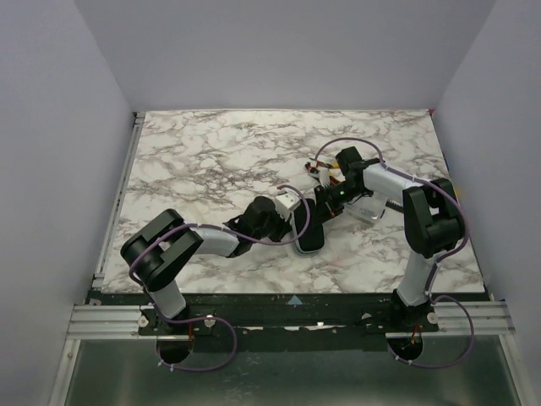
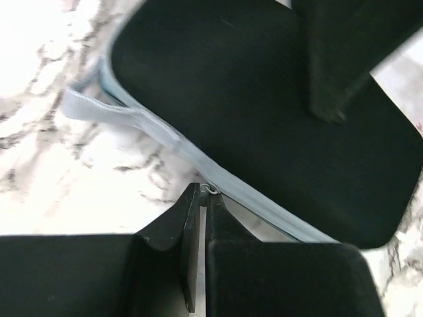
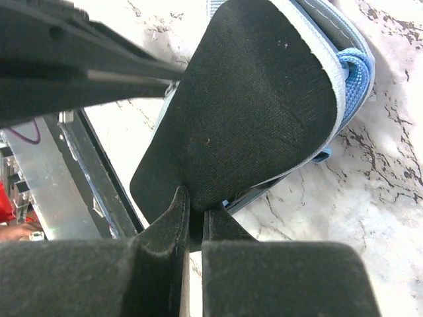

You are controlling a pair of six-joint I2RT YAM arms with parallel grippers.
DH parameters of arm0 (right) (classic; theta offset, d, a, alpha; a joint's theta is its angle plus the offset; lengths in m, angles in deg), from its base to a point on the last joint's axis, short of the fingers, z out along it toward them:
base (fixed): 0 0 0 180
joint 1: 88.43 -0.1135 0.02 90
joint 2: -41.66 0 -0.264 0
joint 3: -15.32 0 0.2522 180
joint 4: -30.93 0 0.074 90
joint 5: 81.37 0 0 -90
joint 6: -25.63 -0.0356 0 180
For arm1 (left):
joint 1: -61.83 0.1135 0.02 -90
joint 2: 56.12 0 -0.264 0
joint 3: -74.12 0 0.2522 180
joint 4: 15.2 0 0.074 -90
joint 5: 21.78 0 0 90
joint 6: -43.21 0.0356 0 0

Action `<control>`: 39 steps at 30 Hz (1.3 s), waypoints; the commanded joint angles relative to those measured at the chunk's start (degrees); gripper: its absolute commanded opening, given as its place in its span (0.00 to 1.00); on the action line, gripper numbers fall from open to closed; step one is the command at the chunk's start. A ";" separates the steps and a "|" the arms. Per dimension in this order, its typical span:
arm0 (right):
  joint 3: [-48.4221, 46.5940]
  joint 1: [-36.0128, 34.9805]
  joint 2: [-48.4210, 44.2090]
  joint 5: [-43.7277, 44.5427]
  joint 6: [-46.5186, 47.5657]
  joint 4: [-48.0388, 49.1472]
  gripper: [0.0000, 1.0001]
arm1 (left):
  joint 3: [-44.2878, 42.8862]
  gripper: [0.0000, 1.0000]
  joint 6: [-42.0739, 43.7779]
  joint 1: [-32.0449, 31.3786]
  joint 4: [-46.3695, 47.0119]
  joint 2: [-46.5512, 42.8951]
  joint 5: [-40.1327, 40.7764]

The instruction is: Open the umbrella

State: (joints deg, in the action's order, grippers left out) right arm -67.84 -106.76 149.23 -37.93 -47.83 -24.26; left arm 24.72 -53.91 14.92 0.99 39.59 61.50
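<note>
— Top view first?
— One marble table (image 1: 211, 152), two arms meeting at centre right. The umbrella (image 1: 310, 233) lies there, a black oblong. Only this view shows the red and yellow tools (image 1: 325, 175), just above it.
— Left wrist?
— The left gripper (image 2: 203, 191) has its fingers pressed together, tips at a small metal ring (image 2: 210, 189) on the pale-blue band (image 2: 158, 129) — pinched or not, I can't tell.
— Right wrist?
— The right gripper (image 3: 195, 205) is clamped on the black woven panel's (image 3: 258, 105) lower edge. One blue woven loop (image 3: 353, 72) sits upper right.
</note>
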 commanded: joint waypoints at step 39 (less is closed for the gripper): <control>-7.38 -8.51 -4.39 -13.13 14.45 -20.82 0.55 | 0.40 0.88 -10.03 21.09 -16.02 -25.19 -21.14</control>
State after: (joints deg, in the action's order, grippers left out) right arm -76.63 -111.79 148.37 -47.99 -37.58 -42.34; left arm 23.78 -62.13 35.90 -14.68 17.51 45.70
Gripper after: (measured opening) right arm 0.551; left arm 0.903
